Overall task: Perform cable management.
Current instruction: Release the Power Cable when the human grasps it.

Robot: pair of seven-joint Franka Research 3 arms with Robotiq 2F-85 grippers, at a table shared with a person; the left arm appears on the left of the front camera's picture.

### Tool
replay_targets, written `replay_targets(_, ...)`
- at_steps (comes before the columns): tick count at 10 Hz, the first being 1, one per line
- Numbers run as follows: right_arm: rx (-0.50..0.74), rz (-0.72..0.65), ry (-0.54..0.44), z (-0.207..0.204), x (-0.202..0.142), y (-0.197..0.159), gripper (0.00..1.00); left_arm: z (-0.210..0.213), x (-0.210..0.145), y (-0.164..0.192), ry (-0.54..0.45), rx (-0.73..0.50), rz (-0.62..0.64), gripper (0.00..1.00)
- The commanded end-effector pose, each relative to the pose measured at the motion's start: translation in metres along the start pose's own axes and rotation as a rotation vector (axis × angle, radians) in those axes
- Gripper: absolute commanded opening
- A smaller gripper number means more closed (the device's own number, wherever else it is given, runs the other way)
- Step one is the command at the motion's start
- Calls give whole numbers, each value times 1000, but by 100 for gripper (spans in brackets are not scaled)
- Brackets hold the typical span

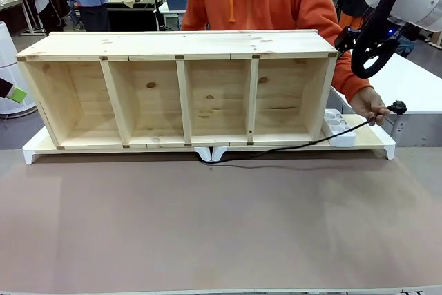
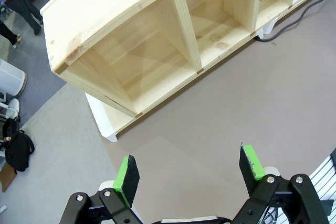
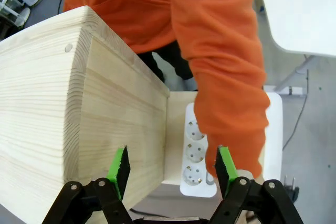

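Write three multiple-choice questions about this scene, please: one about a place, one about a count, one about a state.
1. Where is the cable's plug?
A. in the person's hand, right of the shelf
B. inside a shelf compartment
C. in the left gripper

2. How many open compartments does the shelf have?
A. two
B. four
C. six

3. What is the state of the left gripper?
A. shut on the cable
B. shut on nothing
C. open, holding nothing

Answers:
1. A: in the front view the hand holds the cable near its plug, beyond the power strip.
2. B: three dividers split the shelf into four.
3. C: in the left wrist view its green fingers stand wide apart over the bare table.
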State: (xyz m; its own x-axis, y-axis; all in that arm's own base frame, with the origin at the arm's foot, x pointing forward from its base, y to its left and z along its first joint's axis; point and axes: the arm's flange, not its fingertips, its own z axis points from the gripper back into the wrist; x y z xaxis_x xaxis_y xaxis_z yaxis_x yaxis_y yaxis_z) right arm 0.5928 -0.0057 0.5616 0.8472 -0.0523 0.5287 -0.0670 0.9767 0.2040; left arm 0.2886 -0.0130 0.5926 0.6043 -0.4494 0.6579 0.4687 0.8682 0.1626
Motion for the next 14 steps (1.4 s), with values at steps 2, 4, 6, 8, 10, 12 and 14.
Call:
replay_targets(2, 2, -5, 0, 0, 0, -1, 84, 0, 0, 1, -2, 3, 3, 100)
replay_targets(4, 2, -5, 0, 0, 0, -1, 84, 0, 0, 1, -2, 3, 3, 100)
replay_targets(6, 2, -5, 0, 0, 0, -1, 84, 0, 0, 1, -2, 3, 3, 100)
replay_targets(8, 2, -5, 0, 0, 0, -1, 84, 0, 0, 1, -2, 3, 3, 100)
replay_targets(10, 2, -5, 0, 0, 0, -1, 84, 0, 0, 1, -2, 3, 3, 100)
replay_targets(12, 2, -5, 0, 0, 0, -1, 84, 0, 0, 1, -2, 3, 3, 100)
replay_targets(14, 2, -5, 0, 0, 0, -1, 84, 0, 0, 1, -2, 3, 3, 100)
